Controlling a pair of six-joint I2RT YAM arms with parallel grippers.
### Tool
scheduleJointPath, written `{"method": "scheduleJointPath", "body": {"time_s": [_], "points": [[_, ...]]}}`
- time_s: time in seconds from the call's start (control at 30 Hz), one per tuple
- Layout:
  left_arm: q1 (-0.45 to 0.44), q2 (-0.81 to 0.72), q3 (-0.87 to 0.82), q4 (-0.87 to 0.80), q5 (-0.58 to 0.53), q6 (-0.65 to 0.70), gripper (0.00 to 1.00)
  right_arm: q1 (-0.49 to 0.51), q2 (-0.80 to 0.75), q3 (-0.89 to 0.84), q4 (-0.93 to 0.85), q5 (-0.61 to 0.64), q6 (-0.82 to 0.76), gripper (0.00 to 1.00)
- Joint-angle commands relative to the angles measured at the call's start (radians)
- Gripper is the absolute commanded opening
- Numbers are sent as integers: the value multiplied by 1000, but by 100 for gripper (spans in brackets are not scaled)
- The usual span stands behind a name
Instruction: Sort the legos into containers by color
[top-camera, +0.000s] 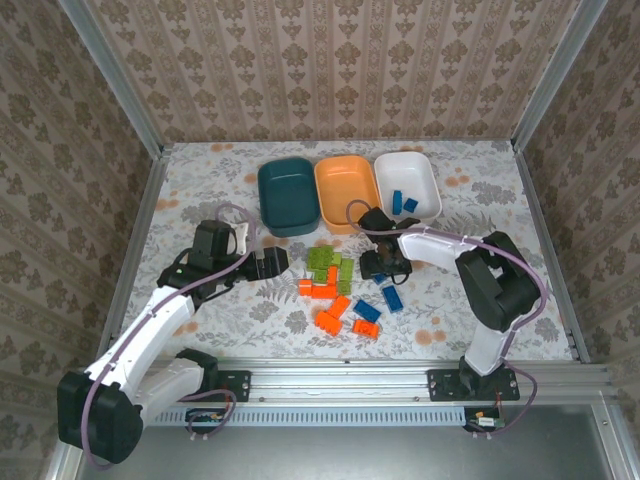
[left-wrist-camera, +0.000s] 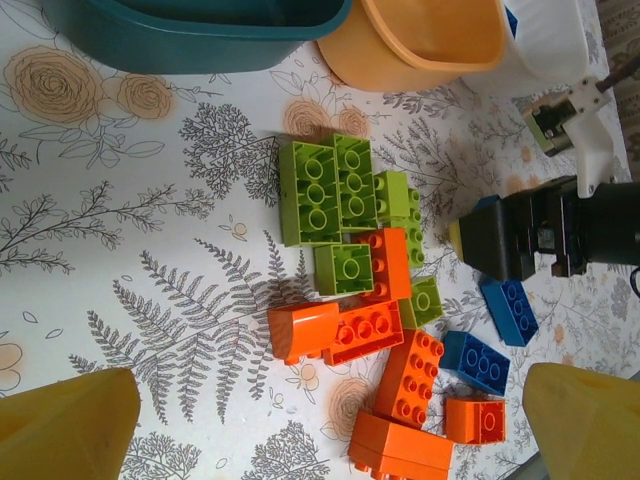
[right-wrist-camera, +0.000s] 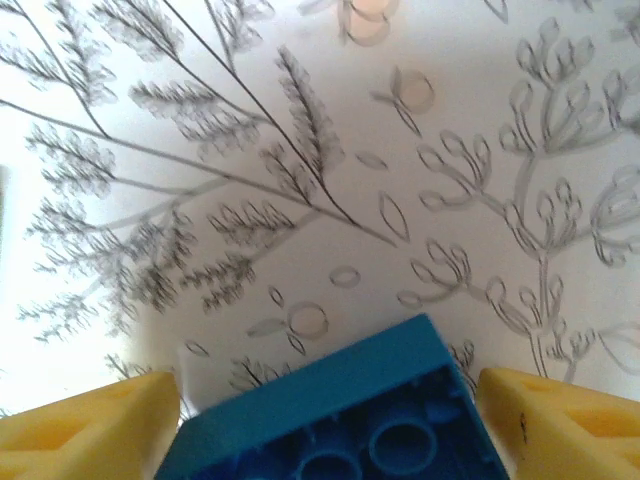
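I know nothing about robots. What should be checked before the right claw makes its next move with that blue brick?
1. Blue brick sits between the fingers of the right gripper: ok.
2. Grip on it is firm: cannot tell.
3. White bin has room beside its blue bricks: ok.
4. Left gripper is open and holds nothing: ok.
5. Brick is clear of the pile: ok.

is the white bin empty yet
Not empty. The white bin holds a couple of blue legos, lying toward its near edge in the top view.
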Motion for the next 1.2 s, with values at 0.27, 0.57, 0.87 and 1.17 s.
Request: {"method": "scheduleJointPath", "body": {"time_s": [0.27,0.57,0.87,1.17], "points": [[11,-14,-23,-6,-6,-11,100,3,-13,18,-13,14,7,59],[12,-6,-19,-5,-5,-5,100,-51,-170,100,-115,28,-15,60],[18,31,-8,15,11,11,100,-248,-141,379,-149,22,-56,61],[24,78,0,11,22,21,100,-386,221,715,-88,34,-27,60]]}}
